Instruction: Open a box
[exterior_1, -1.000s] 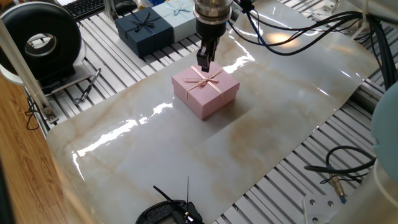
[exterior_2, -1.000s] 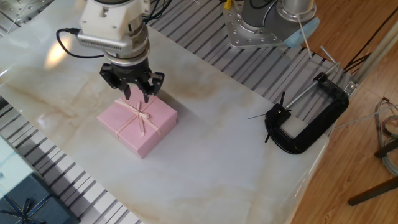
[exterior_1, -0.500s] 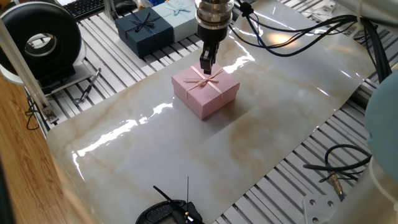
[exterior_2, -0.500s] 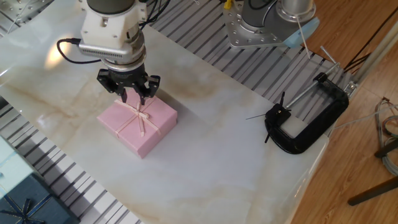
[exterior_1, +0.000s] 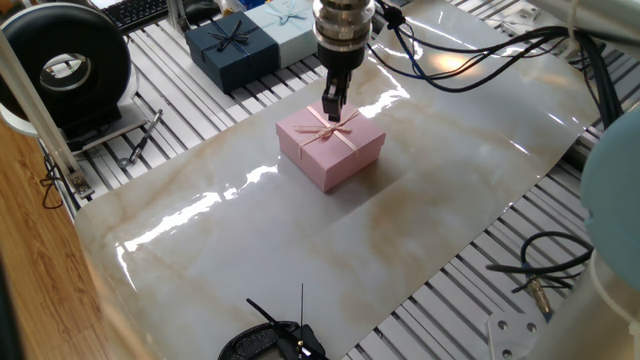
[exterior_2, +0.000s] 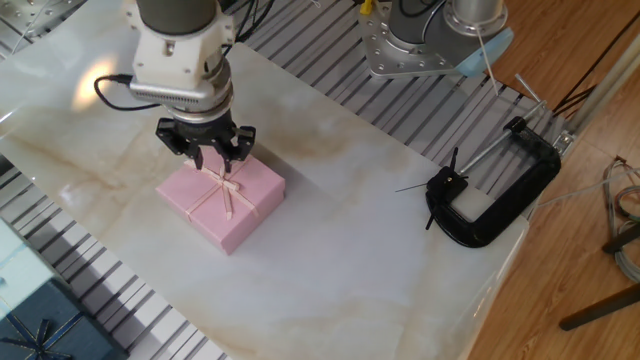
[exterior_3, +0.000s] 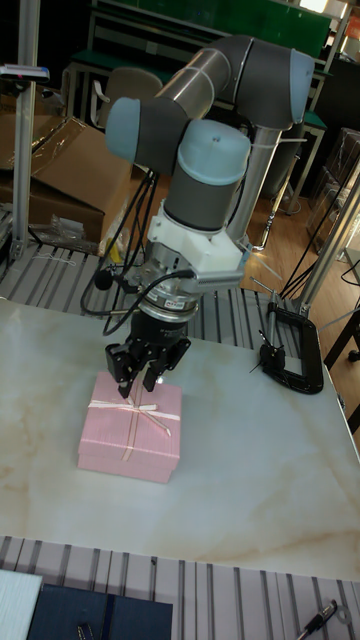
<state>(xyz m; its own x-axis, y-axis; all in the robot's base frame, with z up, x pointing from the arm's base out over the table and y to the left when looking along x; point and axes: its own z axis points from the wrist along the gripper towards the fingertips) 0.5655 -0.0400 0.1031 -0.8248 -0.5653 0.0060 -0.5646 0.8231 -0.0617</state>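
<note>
The box (exterior_1: 331, 148) is sitting closed on the marble-patterned table (exterior_1: 420, 200), and I am hovering right above its bow (exterior_2: 222, 184).

A dark navy gift box (exterior_1: 232, 49) and a light blue gift box (exterior_1: 284, 24) are lying well apart from it on the slatted surface, a black C-clamp (exterior_2: 492, 196) is resting near the table edge, and a black round device (exterior_1: 66, 68) is standing off to one side; nothing is blocking my way down. My gripper (exterior_2: 210, 160) is hanging with its jaws spread partway, fingertips (exterior_3: 125, 384) just over the bow, gripping nothing; whether I am touching the ribbon, I cannot tell.
</note>
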